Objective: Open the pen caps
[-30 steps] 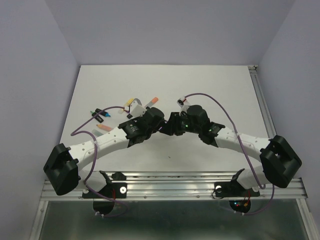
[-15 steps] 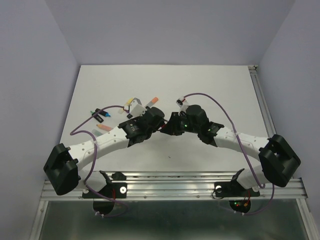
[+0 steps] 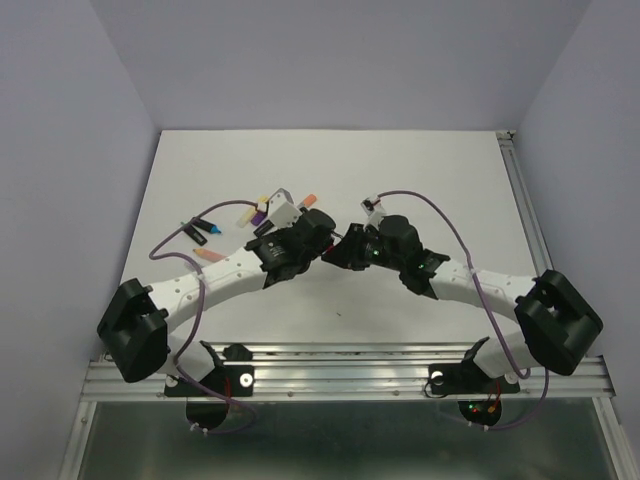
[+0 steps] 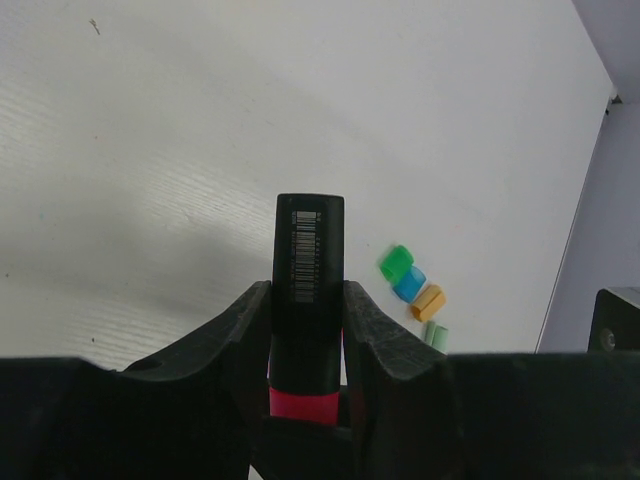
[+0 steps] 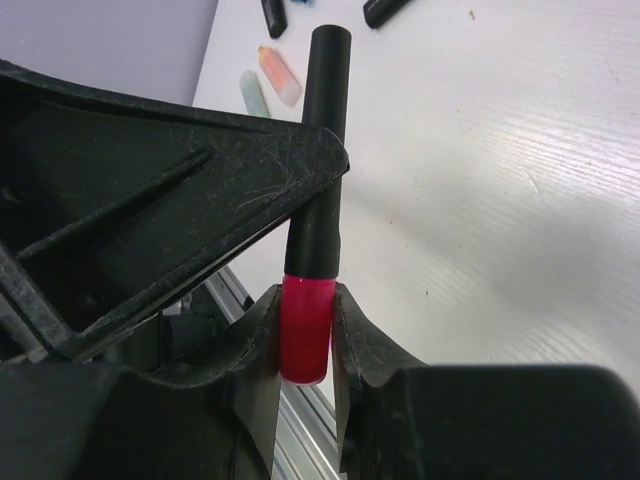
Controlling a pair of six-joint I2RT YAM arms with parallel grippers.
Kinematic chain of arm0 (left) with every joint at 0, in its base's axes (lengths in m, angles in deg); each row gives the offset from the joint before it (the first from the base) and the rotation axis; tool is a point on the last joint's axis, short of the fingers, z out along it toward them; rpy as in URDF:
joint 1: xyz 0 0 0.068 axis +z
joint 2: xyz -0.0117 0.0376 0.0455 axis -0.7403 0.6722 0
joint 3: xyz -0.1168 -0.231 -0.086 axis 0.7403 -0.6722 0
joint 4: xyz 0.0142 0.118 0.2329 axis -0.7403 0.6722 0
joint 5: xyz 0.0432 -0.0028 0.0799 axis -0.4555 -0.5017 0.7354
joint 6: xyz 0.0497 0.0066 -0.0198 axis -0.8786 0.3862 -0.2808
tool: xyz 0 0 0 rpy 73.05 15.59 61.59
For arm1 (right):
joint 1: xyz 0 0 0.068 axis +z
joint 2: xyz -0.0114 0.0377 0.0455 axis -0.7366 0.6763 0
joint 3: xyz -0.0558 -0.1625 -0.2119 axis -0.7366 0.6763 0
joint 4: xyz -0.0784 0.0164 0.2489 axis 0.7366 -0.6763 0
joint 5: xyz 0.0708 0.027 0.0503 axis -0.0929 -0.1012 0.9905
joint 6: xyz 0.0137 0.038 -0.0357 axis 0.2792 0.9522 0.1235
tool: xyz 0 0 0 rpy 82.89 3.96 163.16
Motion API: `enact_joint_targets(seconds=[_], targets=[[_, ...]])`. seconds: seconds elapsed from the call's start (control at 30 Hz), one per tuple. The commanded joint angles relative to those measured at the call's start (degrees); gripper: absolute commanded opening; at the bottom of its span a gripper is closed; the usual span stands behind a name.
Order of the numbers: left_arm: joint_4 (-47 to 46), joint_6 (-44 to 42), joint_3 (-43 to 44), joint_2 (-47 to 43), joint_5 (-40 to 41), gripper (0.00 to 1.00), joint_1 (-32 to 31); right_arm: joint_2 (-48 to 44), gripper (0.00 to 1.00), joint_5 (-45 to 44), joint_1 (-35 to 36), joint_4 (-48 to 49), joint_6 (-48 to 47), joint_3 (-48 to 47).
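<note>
Pinching glossy pink cap [image 5: 306, 340], right pincer [image 5: 305, 298], left pincer [image 4: 306, 298] clamping cylindrical black pen [image 4: 309, 235]

A pink cap [image 5: 306, 340] is still seated on the end of a black pen [image 5: 322, 150]. It stands in line with the pen and is pinched at its sides by the right gripper [image 5: 306, 300], well above the tabletop.

Four loose caps lie in a tight row near one tabletop edge: a bright green cap [image 4: 397, 262], a blue cap [image 4: 408, 283] touching it, an orange cap [image 4: 428, 302] next in line, and a pale mint cap [image 4: 436, 335] just beside that.

Near the left edge, a peach pen [image 5: 280, 75] and a mint pen [image 5: 254, 93] lie flat, side by side.
</note>
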Motion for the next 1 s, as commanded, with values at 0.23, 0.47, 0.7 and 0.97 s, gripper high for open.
enact_joint_targets(seconds=[0.23, 0.47, 0.7, 0.97], targets=[[-4.14, -5.25, 9.25, 10.27, 9.90, 0.00, 15.26, -9.18, 0.01, 14.85, 11.78, 11.91, 8.69, 8.33], [-4.66, -5.07, 7.23, 9.39, 10.51, 0.00, 17.99, -15.16, 0.01, 13.35, 12.48, 11.73, 10.70, 11.85], [-5.28, -9.20, 7.06, 6.15, 7.18, 0.00, 18.79, -18.68, 0.01, 9.05, 12.48, 3.75, 7.64, 11.24], [-7.91, -21.75, 4.70, -5.26, -3.70, 0.32, 18.79, -19.73, 0.01, 2.55, 12.48, -1.97, 4.83, 9.48]])
